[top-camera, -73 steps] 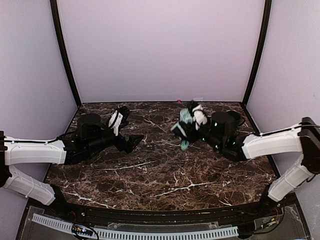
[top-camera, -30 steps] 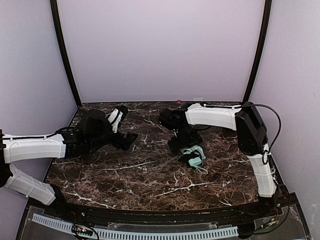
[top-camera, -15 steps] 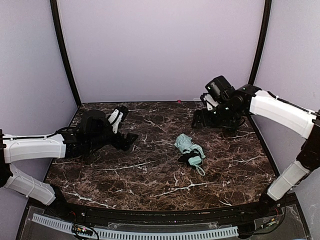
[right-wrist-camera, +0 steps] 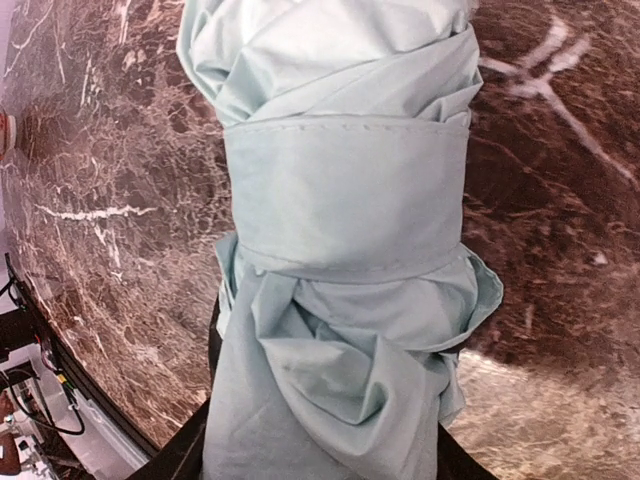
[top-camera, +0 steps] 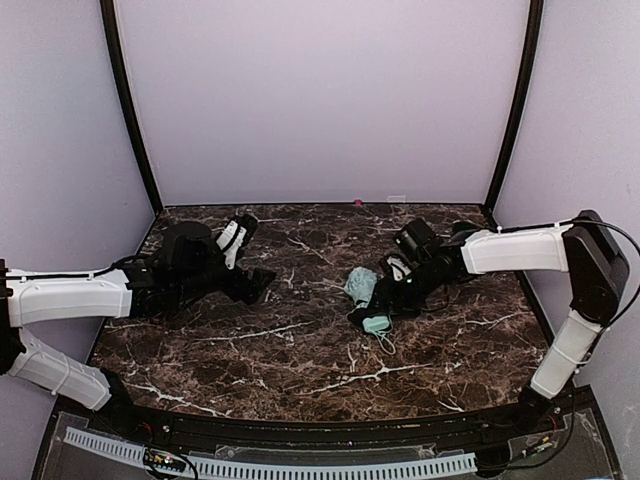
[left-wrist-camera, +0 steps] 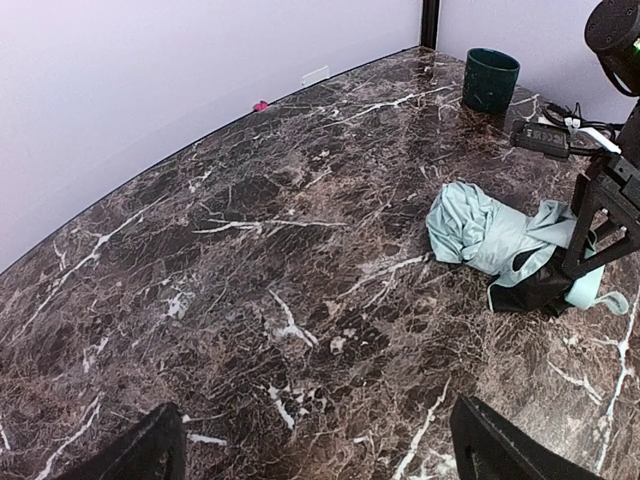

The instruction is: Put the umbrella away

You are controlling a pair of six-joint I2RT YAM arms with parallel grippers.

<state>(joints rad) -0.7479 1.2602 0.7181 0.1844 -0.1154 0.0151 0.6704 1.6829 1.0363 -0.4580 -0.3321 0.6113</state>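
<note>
**Right gripper straddles the umbrella**

The umbrella [top-camera: 358, 285] lies folded on the table [top-camera: 300, 350], right of centre, with its band wrapped round the mint canopy. The right gripper [top-camera: 385, 292] is down on it, a finger on either side of the bundle. Whether the fingers pinch it I cannot tell. The left gripper [left-wrist-camera: 318, 455] is held up, well apart to the left, jaws wide and empty. A mug [left-wrist-camera: 490, 80] stands near the far right corner.

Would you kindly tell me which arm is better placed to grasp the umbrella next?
Right. The right gripper is down at the umbrella, whose fabric fills its wrist view; the left gripper sits open, far off.
</note>
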